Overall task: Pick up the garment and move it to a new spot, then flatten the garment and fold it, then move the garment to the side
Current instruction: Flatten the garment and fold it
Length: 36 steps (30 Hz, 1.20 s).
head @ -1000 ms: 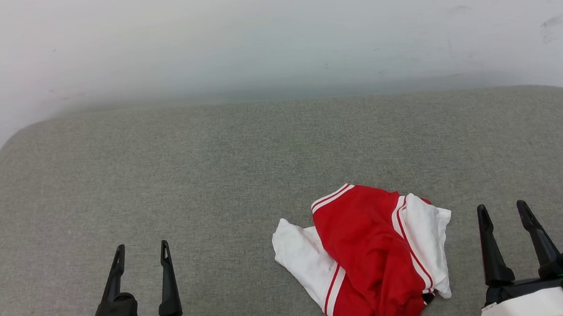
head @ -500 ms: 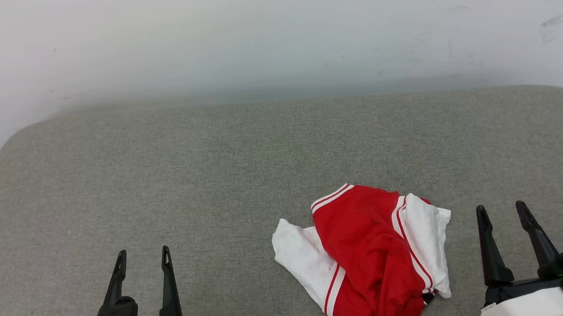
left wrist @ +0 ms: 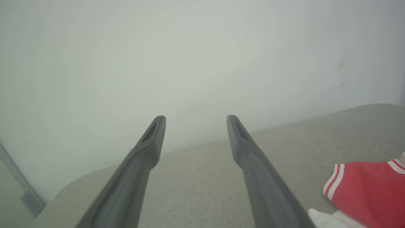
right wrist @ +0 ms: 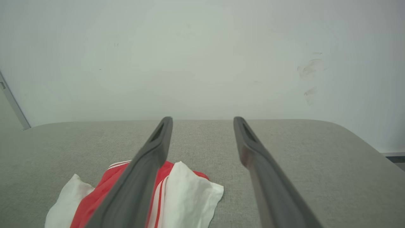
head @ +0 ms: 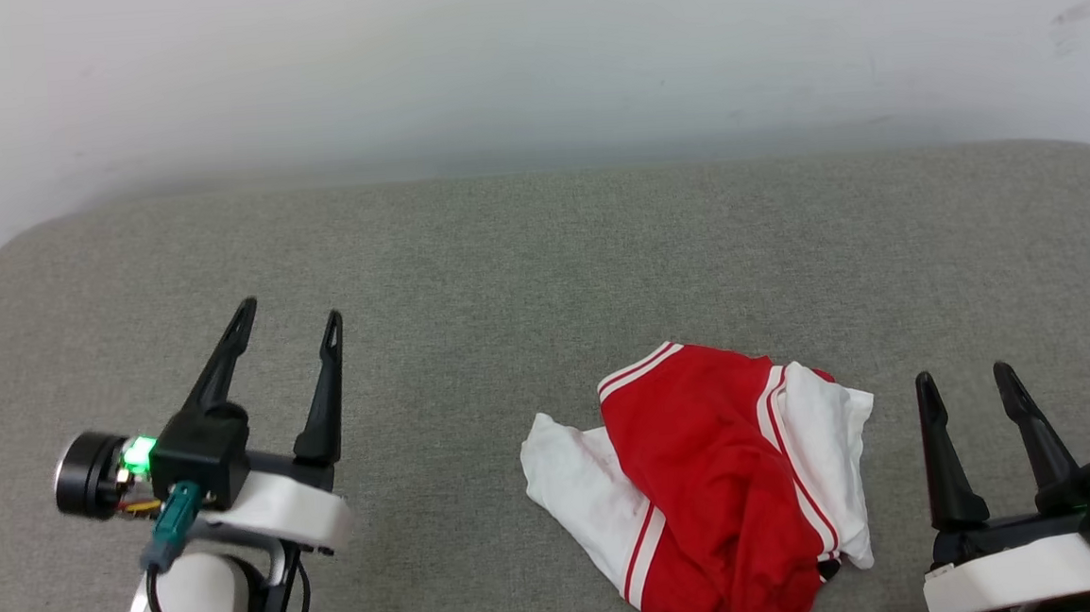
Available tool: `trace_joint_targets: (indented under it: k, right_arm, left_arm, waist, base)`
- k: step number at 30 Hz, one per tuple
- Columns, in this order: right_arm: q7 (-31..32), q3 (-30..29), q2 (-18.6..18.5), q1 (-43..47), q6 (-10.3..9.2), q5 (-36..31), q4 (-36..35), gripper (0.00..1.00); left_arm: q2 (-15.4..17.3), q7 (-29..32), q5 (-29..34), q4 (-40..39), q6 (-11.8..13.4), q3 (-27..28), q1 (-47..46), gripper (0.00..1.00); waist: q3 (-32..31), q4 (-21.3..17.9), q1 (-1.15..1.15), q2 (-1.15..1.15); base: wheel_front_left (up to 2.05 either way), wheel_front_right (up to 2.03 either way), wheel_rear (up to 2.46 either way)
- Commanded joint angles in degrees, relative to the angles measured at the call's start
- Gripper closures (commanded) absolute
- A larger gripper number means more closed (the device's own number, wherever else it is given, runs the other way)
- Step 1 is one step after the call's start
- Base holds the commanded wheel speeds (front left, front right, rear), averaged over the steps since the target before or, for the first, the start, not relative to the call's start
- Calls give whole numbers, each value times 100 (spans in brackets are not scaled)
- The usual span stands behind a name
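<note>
The garment [head: 707, 485] lies crumpled in a heap on the grey fabric surface [head: 505, 271], right of the middle and close to the near side, red cloth uppermost with white sleeves spilling out to its left and right. The left gripper [head: 290, 311] stands well apart from it to the left, its two dark fingers spread wide with nothing between them. The right gripper [head: 963, 374] sits just beside the heap's right edge without touching it, its fingers likewise spread wide and holding nothing. Bare fabric runs across the whole far half of the surface and between the left gripper and the heap. The far edge ends in rounded corners at left and right, and the pale wall [head: 530, 61] rises directly behind it.
</note>
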Motion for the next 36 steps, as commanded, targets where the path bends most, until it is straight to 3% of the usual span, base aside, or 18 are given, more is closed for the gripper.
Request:
trace_joint_targets:
  k: [1, 5, 9, 16, 22, 28, 36]
  right_arm:
    - [-14, 13, 14, -99, -4, -18, -25, 0]
    - [-14, 15, 15, -223, -4, -46, -76, 0]
    - [-14, 20, 16, -316, -4, -65, -75, 0]
    - [-14, 13, 14, -461, -4, -29, -75, 0]
    - [-14, 29, 14, -545, -4, -12, -64, 0]
    - [-14, 62, 14, -662, -4, 14, -68, 0]
    - [-14, 99, 15, -853, -4, 80, -85, 0]
  left_arm:
    - [56, -15, 12, 91, -50, -71, -153, 0]
    - [334, 203, -172, 411, -194, -478, -969, 0]
    - [687, 875, -711, 587, -224, -1214, -1647, 0]
    - [1542, 2549, -2275, 456, -224, -2581, -2678, 0]
    - [2050, 4083, -3283, 253, -226, -3719, -3318, 0]
    - [2254, 5148, -4059, 116, -226, -4670, -3801, 0]
    - [2377, 5557, -4495, 305, -226, -5833, -4308, 0]
  waist:
    - [59, -40, -1, 0]
    - [237, -123, -1, 0]
    - [396, -207, -1, 0]
    - [624, -352, -1, 0]
    - [730, -445, -1, 0]
    - [884, -552, -1, 0]
    - [1193, -738, -1, 0]
  base:
    - [0, 0, 0]
    - [0, 0, 0]
    - [0, 0, 0]
    - [0, 0, 0]
    - [0, 0, 0]
    - [0, 0, 0]
    - [0, 0, 0]
